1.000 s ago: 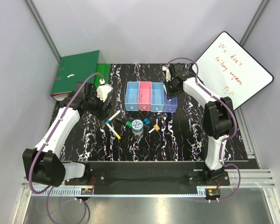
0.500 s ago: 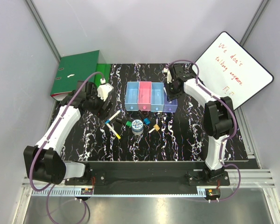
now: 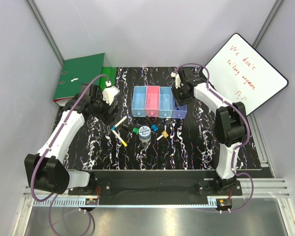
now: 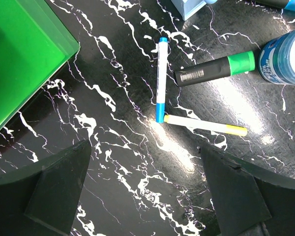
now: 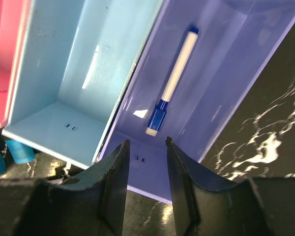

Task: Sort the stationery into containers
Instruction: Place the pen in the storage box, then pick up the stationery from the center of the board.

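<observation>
The desk [image 4: 118, 162] is glossy black with white marble veining and glares under the light. The purple bin [image 5: 226, 59] and light blue bin [image 5: 64, 88] are smooth translucent plastic. The binder [image 4: 19, 59] is smooth green with a faint sheen. The left claw [image 4: 146, 184] has matt black fingers [image 4: 59, 187].

Showing a black desk [image 3: 187, 147] veined white, bins [image 3: 152, 100] running light blue, pink, blue, purple, a white blue-capped marker [image 5: 176, 78], a green binder [image 3: 81, 78].

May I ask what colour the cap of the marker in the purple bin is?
Blue; the marker shows best in the right wrist view.
</observation>
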Robot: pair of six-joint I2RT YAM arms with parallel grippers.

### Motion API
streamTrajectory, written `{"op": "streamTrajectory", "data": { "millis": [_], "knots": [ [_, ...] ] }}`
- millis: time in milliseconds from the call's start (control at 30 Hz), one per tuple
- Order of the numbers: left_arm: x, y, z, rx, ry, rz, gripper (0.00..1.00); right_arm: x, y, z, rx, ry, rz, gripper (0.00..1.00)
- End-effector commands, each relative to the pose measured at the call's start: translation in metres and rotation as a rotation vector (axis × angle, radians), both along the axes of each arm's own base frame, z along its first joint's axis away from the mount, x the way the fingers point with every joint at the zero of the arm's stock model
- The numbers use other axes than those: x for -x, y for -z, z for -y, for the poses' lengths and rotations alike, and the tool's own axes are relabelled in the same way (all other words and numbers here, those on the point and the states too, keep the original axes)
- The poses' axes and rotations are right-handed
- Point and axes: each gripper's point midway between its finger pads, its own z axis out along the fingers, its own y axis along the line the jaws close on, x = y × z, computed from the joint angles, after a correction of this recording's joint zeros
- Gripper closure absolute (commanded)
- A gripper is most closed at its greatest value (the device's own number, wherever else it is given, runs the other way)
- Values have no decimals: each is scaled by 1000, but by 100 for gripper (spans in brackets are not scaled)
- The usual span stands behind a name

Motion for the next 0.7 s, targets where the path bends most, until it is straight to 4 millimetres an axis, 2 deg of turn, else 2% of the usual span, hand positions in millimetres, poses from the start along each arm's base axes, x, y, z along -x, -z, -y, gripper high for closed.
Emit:
{"op": "streamTrajectory", "data": {
  "millis": [0, 100, 200, 300, 333, 367, 400, 467, 567, 600, 667],
  "knots": [
    [-10, -25, 4, 1, 20, 83, 1, -18, -80, -1, 23, -154, 220, 56],
    [-9, -30, 2, -4, 22, 99, 1, -16, -110, 4, 93, -312, 319, 55],
    [-5, -31, 1, -7, 19, 103, 1, -3, -125, 9, 191, -543, 372, 55],
    [0, -33, 2, 4, 19, 106, 1, 17, -125, 13, 258, -710, 363, 55],
    [1, -36, 3, 7, 19, 116, 1, 28, -117, 12, 270, -766, 342, 55],
    [1, -38, 2, 6, 17, 120, 1, 40, -119, 10, 278, -817, 341, 56],
    [2, -38, 2, 6, 16, 119, 1, 50, -109, 10, 296, -878, 325, 57],
    [4, -42, 2, 6, 15, 127, 1, 72, -109, -3, 295, -947, 314, 57],
    [7, -44, 0, -1, 9, 134, 1, 99, -109, -26, 179, -934, 273, 56],
    [8, -44, 0, -3, 9, 136, 1, 107, -105, -32, 118, -864, 233, 55],
    [11, -43, -2, -7, 4, 135, 1, 110, -109, -45, 27, -769, 244, 53]
  ]
}}
